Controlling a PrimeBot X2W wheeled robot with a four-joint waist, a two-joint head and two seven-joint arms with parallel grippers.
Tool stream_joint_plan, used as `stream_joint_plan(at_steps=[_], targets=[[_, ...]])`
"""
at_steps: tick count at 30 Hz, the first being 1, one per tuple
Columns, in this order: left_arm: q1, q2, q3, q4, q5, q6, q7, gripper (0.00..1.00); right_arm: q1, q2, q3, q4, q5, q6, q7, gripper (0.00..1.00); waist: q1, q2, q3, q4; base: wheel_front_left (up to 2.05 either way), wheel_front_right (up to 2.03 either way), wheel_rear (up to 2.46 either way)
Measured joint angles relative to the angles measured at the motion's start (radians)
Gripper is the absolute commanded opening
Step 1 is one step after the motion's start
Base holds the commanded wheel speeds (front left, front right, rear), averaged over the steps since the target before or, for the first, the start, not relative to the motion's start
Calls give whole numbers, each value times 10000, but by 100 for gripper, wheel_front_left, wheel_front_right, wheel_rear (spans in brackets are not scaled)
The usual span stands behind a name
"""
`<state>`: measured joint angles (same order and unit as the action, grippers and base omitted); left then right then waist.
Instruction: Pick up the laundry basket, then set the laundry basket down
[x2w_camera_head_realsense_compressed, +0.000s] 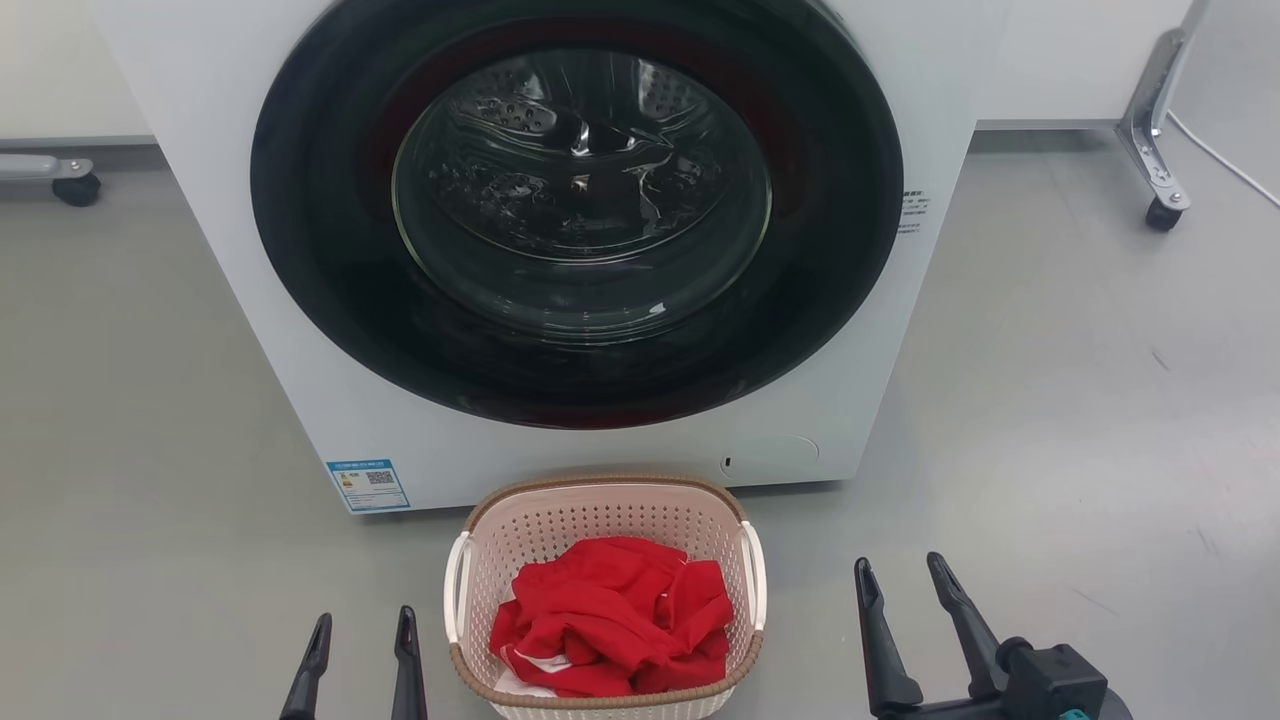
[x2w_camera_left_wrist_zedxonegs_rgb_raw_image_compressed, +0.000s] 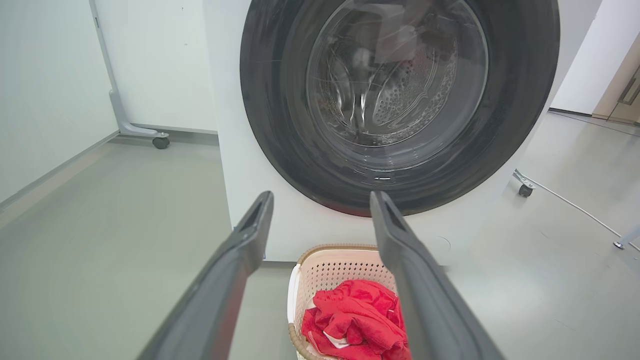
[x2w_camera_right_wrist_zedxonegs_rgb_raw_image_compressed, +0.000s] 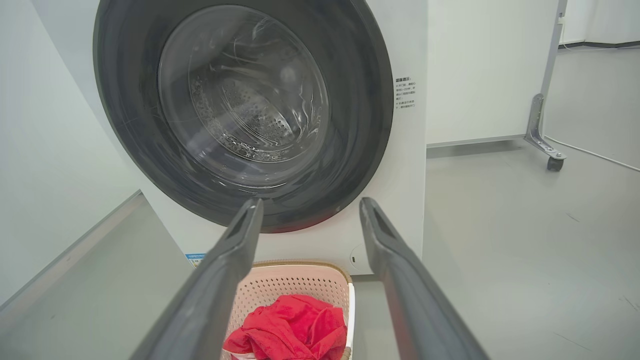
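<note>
The laundry basket (x2w_camera_head_realsense_compressed: 600, 515) is small, pale pink and perforated, with a brown woven-look rim and white side handles. It stands on the grey floor right before the washer, holding crumpled red cloth (x2w_camera_head_realsense_compressed: 615, 615). My left gripper (x2w_camera_head_realsense_compressed: 363, 630) is open to the basket's left, apart from it. To the basket's right my right gripper (x2w_camera_head_realsense_compressed: 905, 575) is open too, nothing between its fingers. The left wrist view shows the basket (x2w_camera_left_wrist_zedxonegs_rgb_raw_image_compressed: 330, 267) beyond the open left gripper (x2w_camera_left_wrist_zedxonegs_rgb_raw_image_compressed: 321, 197). In the right wrist view the basket (x2w_camera_right_wrist_zedxonegs_rgb_raw_image_compressed: 295, 282) sits low, behind the open right gripper (x2w_camera_right_wrist_zedxonegs_rgb_raw_image_compressed: 310, 202).
A white front-loading washer (x2w_camera_head_realsense_compressed: 880, 330) with a shut round dark door (x2w_camera_head_realsense_compressed: 575, 210) rises just behind the basket. Wheeled stand legs (x2w_camera_head_realsense_compressed: 1155, 150) are at the far right and far left (x2w_camera_head_realsense_compressed: 60, 175). A white cable (x2w_camera_head_realsense_compressed: 1225, 160) runs across the floor at right.
</note>
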<state>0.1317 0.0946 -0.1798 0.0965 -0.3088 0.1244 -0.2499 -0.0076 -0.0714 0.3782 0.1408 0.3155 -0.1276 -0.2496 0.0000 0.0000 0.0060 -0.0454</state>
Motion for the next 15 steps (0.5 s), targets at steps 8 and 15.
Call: stream_joint_plan(at_steps=[8,15], targets=[[47,-38,-4,493,8,-15,19,0,230,8,4,497,17,6,31,0,0,1,-9,9,0,0,0],[22,-54,173,589,-732,-199,295,0,220,15,-391,546,788,153,232,0,0,0,-9,48,0,0,0]])
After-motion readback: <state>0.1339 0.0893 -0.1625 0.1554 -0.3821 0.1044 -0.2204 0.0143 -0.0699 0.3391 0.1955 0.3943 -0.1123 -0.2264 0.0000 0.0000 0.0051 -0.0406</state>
